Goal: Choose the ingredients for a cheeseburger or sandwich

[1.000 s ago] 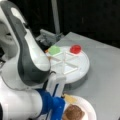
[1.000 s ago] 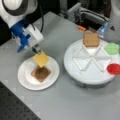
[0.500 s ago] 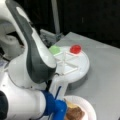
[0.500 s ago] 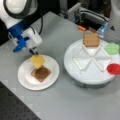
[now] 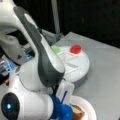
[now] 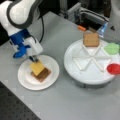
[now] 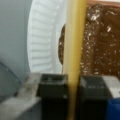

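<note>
My gripper (image 6: 33,59) is shut on the yellow cheese square (image 6: 37,68), which hangs tilted just over the brown stack (image 6: 44,74) on the white paper plate (image 6: 25,82). In the wrist view the cheese (image 7: 73,50) shows edge-on between my black fingers (image 7: 52,87), above the dark patty (image 7: 100,45) and the plate (image 7: 42,45). A second bread square (image 6: 90,39) lies in a far compartment of the divided tray (image 6: 75,53). In a front view the arm hides most of the gripper; the stack (image 5: 76,115) and plate (image 5: 88,107) show at the bottom.
The round white divided tray (image 5: 81,71) also holds a red disc (image 6: 113,68) and a green leaf piece (image 6: 111,48), both seen again as the red disc (image 5: 75,48) and green piece (image 5: 56,48). Grey equipment (image 6: 87,15) with an orange item (image 6: 81,28) stands behind it.
My gripper has come down a little with the cheese, bringing it closer onto the brown stack on the plate. The tray's pieces have not moved.
</note>
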{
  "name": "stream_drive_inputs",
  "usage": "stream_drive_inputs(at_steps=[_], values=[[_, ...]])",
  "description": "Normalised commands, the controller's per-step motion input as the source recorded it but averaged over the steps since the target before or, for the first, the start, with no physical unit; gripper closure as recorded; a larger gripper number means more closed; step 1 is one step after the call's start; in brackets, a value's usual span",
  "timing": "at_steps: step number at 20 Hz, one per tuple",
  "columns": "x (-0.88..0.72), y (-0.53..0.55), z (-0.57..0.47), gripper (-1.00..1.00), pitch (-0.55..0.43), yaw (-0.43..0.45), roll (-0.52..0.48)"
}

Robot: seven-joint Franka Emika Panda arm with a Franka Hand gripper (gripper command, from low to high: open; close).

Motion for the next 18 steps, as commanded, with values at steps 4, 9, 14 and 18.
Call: stream_drive_inputs(at_steps=[4, 9, 14, 18], values=[[-0.01, 0.01, -0.07, 1.00, -0.067, 0.063, -0.060], [-0.06, 0.01, -0.12, 1.00, -0.079, 0.059, -0.051], [-0.10, 0.02, -0.14, 1.00, -0.095, 0.052, -0.060], [-0.13, 0.03, -0.14, 1.00, -0.112, 0.047, -0.079]])
